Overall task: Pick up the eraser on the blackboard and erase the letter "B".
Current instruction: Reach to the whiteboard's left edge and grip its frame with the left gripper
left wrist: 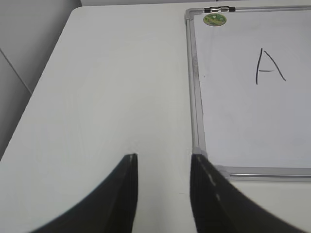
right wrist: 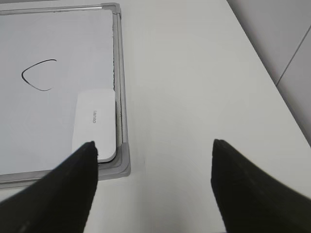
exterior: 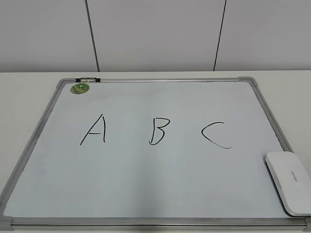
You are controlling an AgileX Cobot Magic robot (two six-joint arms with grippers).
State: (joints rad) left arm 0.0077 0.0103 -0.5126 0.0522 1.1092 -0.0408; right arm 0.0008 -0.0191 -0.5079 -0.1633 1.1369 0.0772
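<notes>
**Both pincers open over bare table, eraser untouched at board's right edge**

Table [exterior: 29,82]: white, carries everything. Pale panelled wall behind it.

Blackboard [exterior: 160,184]: in fact a white dry-erase board, lying flat on the table, thin silver frame, grey plastic corners. Fills most of the exterior view. Near its far left corner sits a small round green sticker [exterior: 80,88], with a short clip [exterior: 87,79] on the frame just above it.

Eraser [exterior: 289,181]: white rounded block with tiny grey print on top. Lies on the board in the near right corner, long side against the right frame rail. Nothing touches it.

Letters, black marker, in one row across the board's middle: "A" [exterior: 94,129] at left, the letter "B" [exterior: 158,131] in the centre, "C" [exterior: 216,135] at right. All three whole, no smears. The eraser lies nearer the "C", well apart from the "B".

My right gripper [right wrist: 153,150]: fingers spread wide, holding nothing. It hangs above bare table just outside the board's near right corner; my left finger [right wrist: 73,189] overlaps the eraser's near end in the wrist view, contact cannot be told.

My left gripper [left wrist: 163,160]: fingers parted by a narrower gap, empty, above the table beside the board's near left corner.
</notes>
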